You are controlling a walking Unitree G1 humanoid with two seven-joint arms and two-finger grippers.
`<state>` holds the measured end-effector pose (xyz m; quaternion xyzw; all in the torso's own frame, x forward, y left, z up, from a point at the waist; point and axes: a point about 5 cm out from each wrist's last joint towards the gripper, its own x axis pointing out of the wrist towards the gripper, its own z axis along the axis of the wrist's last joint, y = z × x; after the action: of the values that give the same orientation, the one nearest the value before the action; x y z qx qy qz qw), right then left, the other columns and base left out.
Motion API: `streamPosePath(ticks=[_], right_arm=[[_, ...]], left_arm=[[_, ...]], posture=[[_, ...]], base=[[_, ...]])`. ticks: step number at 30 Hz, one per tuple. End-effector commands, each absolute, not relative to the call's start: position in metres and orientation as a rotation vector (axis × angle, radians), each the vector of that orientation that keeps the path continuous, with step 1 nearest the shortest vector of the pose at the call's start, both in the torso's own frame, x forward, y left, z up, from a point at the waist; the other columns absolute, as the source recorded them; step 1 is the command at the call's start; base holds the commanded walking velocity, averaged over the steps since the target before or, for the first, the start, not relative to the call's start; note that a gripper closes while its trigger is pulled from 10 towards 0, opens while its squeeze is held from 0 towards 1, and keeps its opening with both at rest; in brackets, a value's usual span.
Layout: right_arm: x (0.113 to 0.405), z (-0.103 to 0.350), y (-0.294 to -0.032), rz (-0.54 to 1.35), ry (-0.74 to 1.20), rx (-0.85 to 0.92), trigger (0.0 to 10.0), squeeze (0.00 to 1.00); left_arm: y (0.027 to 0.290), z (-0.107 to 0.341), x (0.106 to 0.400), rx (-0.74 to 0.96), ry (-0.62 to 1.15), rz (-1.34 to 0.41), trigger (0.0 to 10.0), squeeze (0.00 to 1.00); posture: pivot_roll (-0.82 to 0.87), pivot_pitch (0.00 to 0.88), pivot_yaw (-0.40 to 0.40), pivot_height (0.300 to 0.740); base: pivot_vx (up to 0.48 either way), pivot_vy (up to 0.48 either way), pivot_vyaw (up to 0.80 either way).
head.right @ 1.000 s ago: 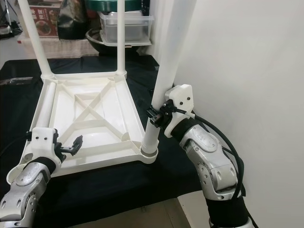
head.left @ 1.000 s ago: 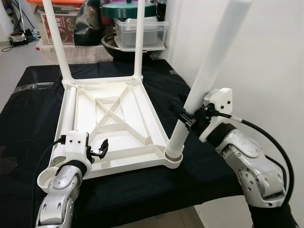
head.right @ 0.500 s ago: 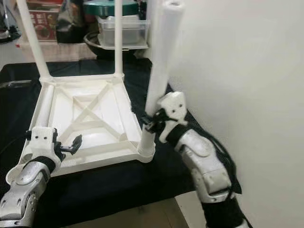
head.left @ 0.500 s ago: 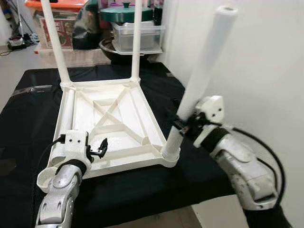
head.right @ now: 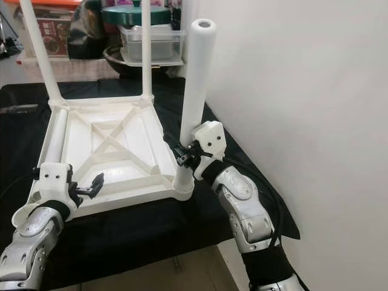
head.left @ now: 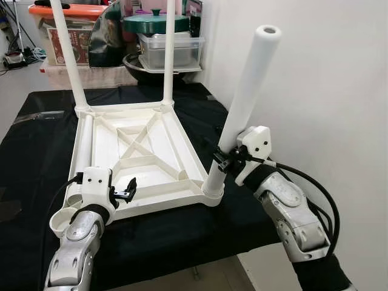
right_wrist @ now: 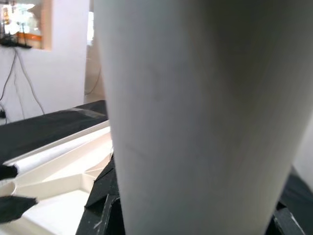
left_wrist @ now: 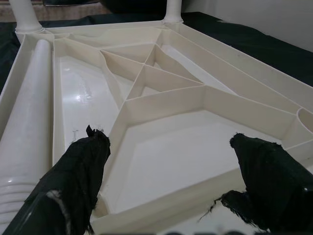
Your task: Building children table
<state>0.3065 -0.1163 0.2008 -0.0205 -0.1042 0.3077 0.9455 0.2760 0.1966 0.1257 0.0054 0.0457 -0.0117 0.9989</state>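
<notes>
A white children's table top (head.left: pixel 163 163) lies upside down on a black cloth. Two white legs (head.left: pixel 68 54) (head.left: pixel 169 54) stand upright in its far corners. A third leg (head.left: pixel 245 97) stands in the near right corner socket, leaning slightly to the right, and my right gripper (head.left: pixel 222 162) is shut on its lower part. That leg (right_wrist: pixel 195 112) is right in front of the right wrist camera. A loose leg (head.left: pixel 86 148) lies along the top's left side. My left gripper (head.left: pixel 129 189) hovers open, holding nothing, over the top's near left edge (left_wrist: pixel 161 205).
A round socket (head.left: pixel 60 222) at the near left corner stands open. Behind the cloth-covered table are a clear lidded tub (head.left: pixel 171 50), a green-lidded pot (head.left: pixel 156 21) and an orange-lidded box (head.left: pixel 60 24). A white wall (head.left: pixel 327 91) runs close along the right.
The view has pulled back and shifted. The leg in my right gripper now stands steeper, and its open top end shows. My left gripper has stayed where it was.
</notes>
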Motion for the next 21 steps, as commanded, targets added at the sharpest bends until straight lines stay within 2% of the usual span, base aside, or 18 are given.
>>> streamPosePath(ticks=[1,4,15,16,21], right_arm=[[0.308,0.166,-0.117,0.635,0.016,0.04,10.0,0.0],[0.311,0.164,-0.114,0.659,0.051,0.081,10.0,0.0],[0.325,0.159,-0.108,0.767,0.086,0.039,10.0,0.0],[0.324,0.158,-0.107,0.779,0.094,0.039,10.0,0.0],[0.318,0.156,-0.101,0.829,0.094,0.051,10.0,0.0]], left_arm=[[0.199,0.127,0.277,0.021,0.083,-0.022,10.0,0.0],[0.198,0.127,0.276,0.019,0.083,-0.024,10.0,0.0],[0.197,0.128,0.275,0.002,0.081,-0.027,10.0,0.0],[0.197,0.128,0.275,0.001,0.081,-0.025,10.0,0.0],[0.197,0.128,0.274,-0.001,0.082,-0.02,10.0,0.0]], posture=[[0.04,0.0,-0.089,0.74],[0.05,0.0,-0.091,0.74],[0.05,0.0,-0.094,0.74],[0.07,0.0,-0.117,0.74],[0.07,0.0,-0.117,0.74]], base=[[0.0,0.0,0.0],[0.0,0.0,0.0],[0.0,0.0,0.0],[0.0,0.0,0.0],[0.0,0.0,0.0]])
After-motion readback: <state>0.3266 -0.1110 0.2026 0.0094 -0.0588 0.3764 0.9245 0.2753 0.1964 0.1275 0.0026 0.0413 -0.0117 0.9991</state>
